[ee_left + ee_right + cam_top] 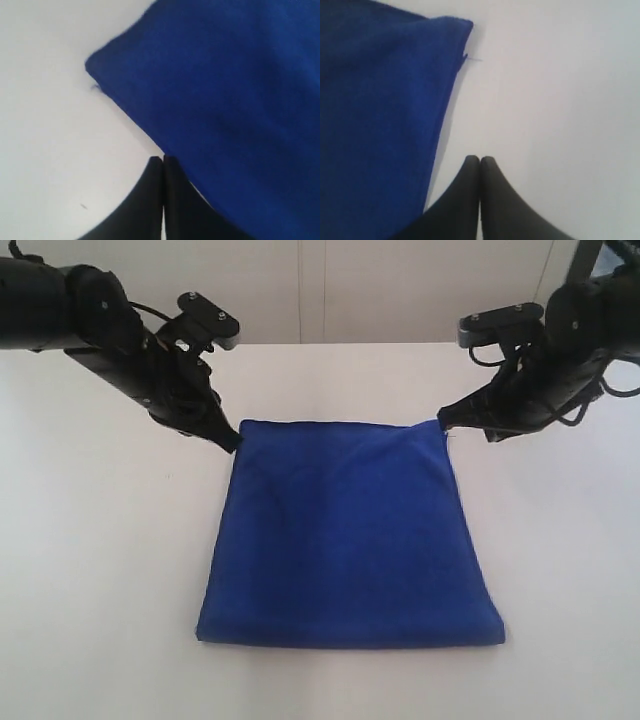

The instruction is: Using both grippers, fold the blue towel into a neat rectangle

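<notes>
At the middle of the tabletop (100, 590) I see the towel (345, 535) lying folded flat. My left fingers (150, 200) sit pinched together, empty, at its far left corner; my right fingers (467, 200), likewise pinched and empty, sit beside its far right corner.

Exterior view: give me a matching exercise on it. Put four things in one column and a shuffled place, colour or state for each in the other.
Things:
1. blue towel
2. left gripper
3. right gripper
4. table

Descriptions:
A. shut, holding nothing, at the towel's upper right corner in the exterior view
B. white, bearing the cloth
C. deep blue, lying flat in the middle
D. shut, holding nothing, at the towel's upper left corner in the exterior view

Pairs: 1-C, 2-D, 3-A, 4-B
</notes>
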Controlling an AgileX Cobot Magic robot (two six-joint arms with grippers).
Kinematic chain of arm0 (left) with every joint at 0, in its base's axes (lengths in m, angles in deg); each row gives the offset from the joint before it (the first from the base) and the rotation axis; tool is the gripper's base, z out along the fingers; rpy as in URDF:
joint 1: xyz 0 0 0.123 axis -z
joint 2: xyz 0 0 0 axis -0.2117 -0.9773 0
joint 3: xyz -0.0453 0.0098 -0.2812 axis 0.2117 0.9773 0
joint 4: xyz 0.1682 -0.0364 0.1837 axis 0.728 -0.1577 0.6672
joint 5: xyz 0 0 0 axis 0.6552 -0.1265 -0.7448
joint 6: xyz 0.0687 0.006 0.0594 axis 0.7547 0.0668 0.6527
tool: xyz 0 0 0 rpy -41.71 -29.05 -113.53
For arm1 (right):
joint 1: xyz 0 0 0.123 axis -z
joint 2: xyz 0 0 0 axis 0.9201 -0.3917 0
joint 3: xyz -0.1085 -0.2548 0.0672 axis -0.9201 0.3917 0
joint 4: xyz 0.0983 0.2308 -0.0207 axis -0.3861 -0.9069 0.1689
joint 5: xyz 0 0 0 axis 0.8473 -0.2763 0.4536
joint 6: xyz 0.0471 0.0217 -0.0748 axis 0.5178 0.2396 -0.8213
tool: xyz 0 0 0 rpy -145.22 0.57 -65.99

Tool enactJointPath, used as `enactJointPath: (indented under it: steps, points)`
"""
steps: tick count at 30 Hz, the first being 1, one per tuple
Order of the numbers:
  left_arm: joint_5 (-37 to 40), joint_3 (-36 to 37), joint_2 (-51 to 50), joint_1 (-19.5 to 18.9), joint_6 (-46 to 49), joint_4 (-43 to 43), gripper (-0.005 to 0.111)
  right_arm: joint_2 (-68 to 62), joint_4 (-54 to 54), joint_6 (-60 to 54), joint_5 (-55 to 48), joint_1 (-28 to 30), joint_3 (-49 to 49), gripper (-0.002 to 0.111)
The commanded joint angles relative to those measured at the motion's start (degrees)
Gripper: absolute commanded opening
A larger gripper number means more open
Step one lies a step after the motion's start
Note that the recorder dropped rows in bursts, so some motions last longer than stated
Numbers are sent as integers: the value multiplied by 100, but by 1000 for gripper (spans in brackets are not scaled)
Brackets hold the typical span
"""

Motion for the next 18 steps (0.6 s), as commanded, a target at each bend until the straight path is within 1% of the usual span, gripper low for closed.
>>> enactJointPath:
  steps: [1, 6, 10, 11, 13, 14, 18]
  points:
    - [1230, -31, 348, -16, -732, -71, 0, 533, -204, -26, -569, 45, 330, 0]
    - [2223, 7, 580, -16, -1125, -81, 0, 1162, -260, -26, -896, -13, 933, 0]
    - [2637, 212, 867, -16, -1368, -229, 0, 1790, -260, -26, -1033, -121, 1469, 0]
    - [2650, 310, 968, -16, -1368, -383, 0, 1924, -301, -26, -1033, -151, 1613, 0]
    - [2510, 704, 1279, -4, -1213, -1016, 0, 2358, -613, -96, -1033, -253, 2013, 0]
    - [2298, 1054, 1467, 81, -958, -1438, 0, 2595, -956, -282, -996, -376, 2274, 0]
    - [1856, 1663, 1599, 423, -813, -1842, 0, 2749, -1887, -590, -806, -657, 2679, 0]
